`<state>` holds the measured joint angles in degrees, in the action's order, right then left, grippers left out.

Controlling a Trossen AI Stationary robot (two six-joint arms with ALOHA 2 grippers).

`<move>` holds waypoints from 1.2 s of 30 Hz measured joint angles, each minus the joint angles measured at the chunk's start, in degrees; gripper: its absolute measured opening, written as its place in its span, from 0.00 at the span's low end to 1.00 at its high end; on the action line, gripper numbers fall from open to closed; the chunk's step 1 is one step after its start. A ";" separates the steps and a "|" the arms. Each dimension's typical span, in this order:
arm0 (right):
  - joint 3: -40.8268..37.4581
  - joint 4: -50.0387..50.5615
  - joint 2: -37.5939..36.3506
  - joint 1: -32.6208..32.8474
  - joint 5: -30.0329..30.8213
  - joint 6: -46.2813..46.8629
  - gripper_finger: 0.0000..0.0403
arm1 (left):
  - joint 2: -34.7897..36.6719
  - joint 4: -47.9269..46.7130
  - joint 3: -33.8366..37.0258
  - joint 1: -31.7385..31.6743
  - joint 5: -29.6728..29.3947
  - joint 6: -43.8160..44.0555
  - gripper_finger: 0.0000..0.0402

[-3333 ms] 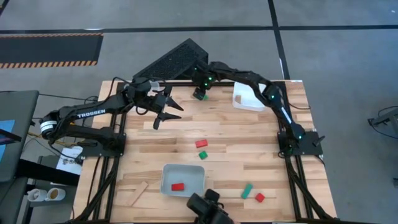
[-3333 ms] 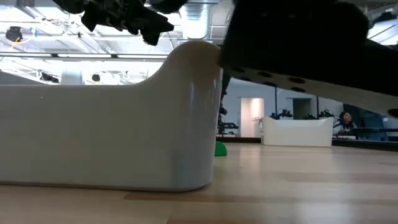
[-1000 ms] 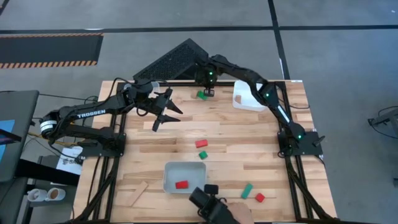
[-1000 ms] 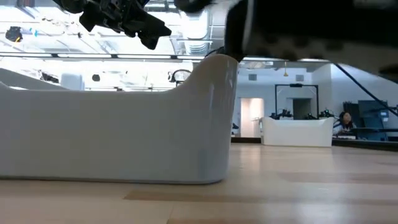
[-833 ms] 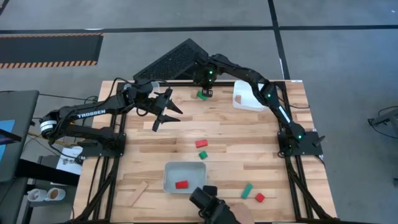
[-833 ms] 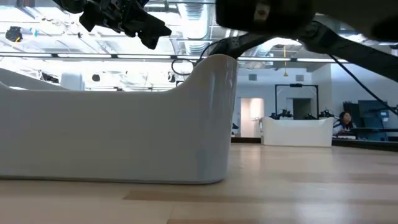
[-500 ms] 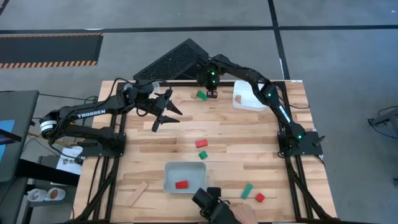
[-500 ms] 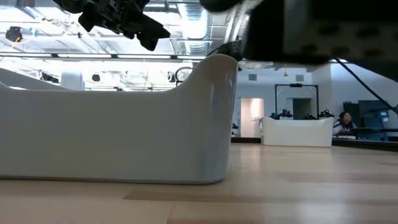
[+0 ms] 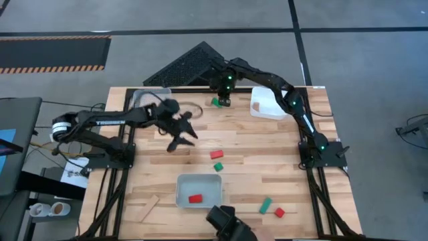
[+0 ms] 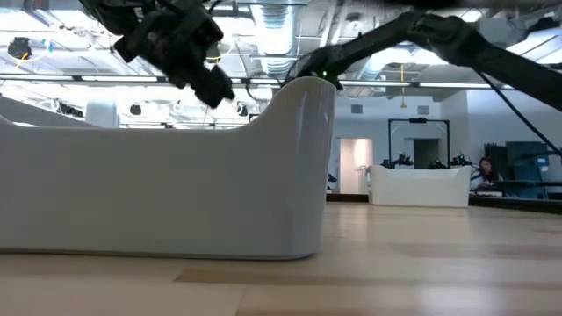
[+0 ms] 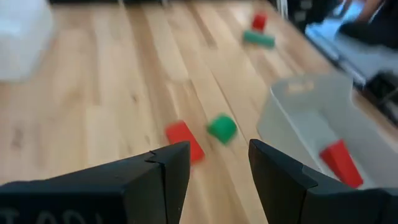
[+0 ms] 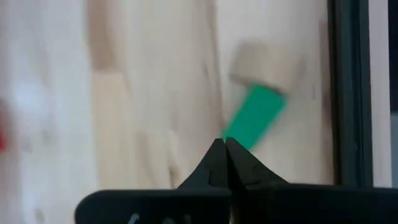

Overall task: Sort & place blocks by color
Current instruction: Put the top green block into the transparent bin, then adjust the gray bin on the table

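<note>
Two dark jointed arms, green indicator lights, black wedge-shaped pincer fingers (image 11: 165, 171).

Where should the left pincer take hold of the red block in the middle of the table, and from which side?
Probably from straight above, closing on the two long sides of the red block. It lies flat with bare wood around it; the green block sits apart from it. The left pincer is open.
</note>
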<state>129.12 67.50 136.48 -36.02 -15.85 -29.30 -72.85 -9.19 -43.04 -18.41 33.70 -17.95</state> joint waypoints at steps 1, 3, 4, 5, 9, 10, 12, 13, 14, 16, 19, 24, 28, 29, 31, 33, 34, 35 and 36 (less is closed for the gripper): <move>-0.02 -0.75 -0.69 0.37 -0.75 0.35 0.00 | -0.46 0.00 0.61 1.80 -2.00 -0.01 0.38; -0.08 -2.60 -2.34 0.99 -1.96 1.24 0.00 | -0.89 -0.52 1.70 5.75 -6.46 0.06 0.37; -0.08 -3.71 -3.30 1.32 -2.64 1.69 0.00 | -0.93 -0.58 2.20 7.70 -8.56 0.54 0.36; 0.00 -4.61 -4.16 1.62 -3.36 2.18 0.00 | -0.93 -0.53 2.66 9.62 -10.17 1.19 0.35; -5.35 -9.63 -7.82 3.72 -5.23 4.42 0.00 | -1.01 0.61 3.35 16.22 -13.35 4.87 0.31; -8.77 -12.42 -9.30 4.43 -5.23 5.00 0.00 | -1.27 1.69 3.52 17.70 -13.73 5.62 0.30; -17.83 -19.93 -13.77 5.58 -5.16 6.47 0.00 | -1.43 2.33 3.91 20.38 -14.85 6.73 0.28; -22.53 -23.58 -16.36 6.04 -4.93 7.43 0.00 | -1.43 2.51 3.93 21.52 -15.23 7.21 0.27; -27.61 -27.30 -19.39 6.54 -4.23 8.63 0.00 | -1.43 3.09 3.90 22.54 -15.77 7.61 0.27; -37.36 -36.04 -25.45 6.92 -2.95 11.15 0.00 | -1.43 3.85 3.81 24.69 -17.47 8.27 0.26; -50.14 -47.21 -34.44 7.62 0.17 14.69 0.00 | -1.66 3.93 3.81 27.74 -18.15 8.58 0.24; -62.20 -54.52 -46.95 9.58 6.68 18.47 0.00 | -3.21 3.47 3.71 32.75 -19.72 9.63 0.16; -64.77 -55.28 -52.34 11.17 8.94 20.06 0.00 | -4.84 1.09 3.66 35.05 -21.09 10.17 0.04; -64.87 -54.82 -53.34 11.41 9.21 20.33 0.00 | -5.51 0.42 3.59 35.32 -21.11 10.65 0.02; -64.89 -55.42 -54.40 12.23 10.31 20.32 0.01 | -6.66 -1.76 3.67 35.50 -21.39 11.90 0.01; -64.90 -55.54 -54.92 12.86 10.44 20.60 0.01 | -7.74 -2.44 3.42 35.58 -21.67 12.89 0.01; -64.91 -55.76 -54.95 12.90 10.40 20.80 0.01 | -7.76 -3.28 3.33 35.61 -21.75 13.24 0.01; -64.91 -56.18 -54.93 13.05 10.32 21.12 0.01 | -7.70 -4.34 3.33 35.60 -21.61 13.59 0.01; -64.91 -56.05 -54.92 13.25 10.31 21.35 0.01 | -7.70 -5.43 3.41 35.63 -21.49 13.83 0.00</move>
<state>64.20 11.45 81.57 -22.77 -5.53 -7.95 -80.55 -14.61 -39.63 17.21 12.21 -4.12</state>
